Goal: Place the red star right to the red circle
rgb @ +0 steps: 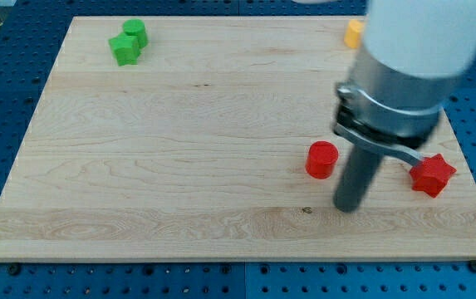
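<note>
The red circle (pixel 322 159), a short red cylinder, stands on the wooden board (pixel 179 149) right of centre. The red star (pixel 433 174) lies near the board's right edge, to the right of the circle and slightly lower in the view. My tip (pixel 350 206) rests on the board between them, just below and right of the red circle and well left of the star. It touches neither block. The arm's grey body hides part of the board above the star.
A green cylinder (pixel 135 32) and a green star-like block (pixel 125 50) sit together at the top left. A yellow block (pixel 354 33) sits at the top edge, partly hidden by the arm. Blue perforated table surrounds the board.
</note>
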You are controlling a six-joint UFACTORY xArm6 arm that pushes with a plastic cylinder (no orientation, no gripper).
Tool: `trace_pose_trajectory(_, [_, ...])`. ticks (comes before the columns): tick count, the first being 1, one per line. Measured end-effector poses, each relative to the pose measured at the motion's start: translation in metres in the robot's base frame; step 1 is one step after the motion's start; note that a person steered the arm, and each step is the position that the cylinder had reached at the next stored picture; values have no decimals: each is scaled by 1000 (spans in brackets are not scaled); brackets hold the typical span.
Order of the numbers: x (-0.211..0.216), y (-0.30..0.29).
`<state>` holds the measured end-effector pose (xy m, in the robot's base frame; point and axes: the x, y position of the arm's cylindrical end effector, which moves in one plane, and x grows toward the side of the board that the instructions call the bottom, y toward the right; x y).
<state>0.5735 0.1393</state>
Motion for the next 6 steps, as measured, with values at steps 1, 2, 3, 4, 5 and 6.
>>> trace_pose_trajectory(1, [-18,13])
trace_pose_trajectory(2, [-63,4])
trace_pose_trajectory(3, [-64,-48])
trace_pose_trajectory(4, [-64,-74])
trace_pose_trajectory(5, [-64,-65])
trace_pose_trajectory(6, [-53,-36])
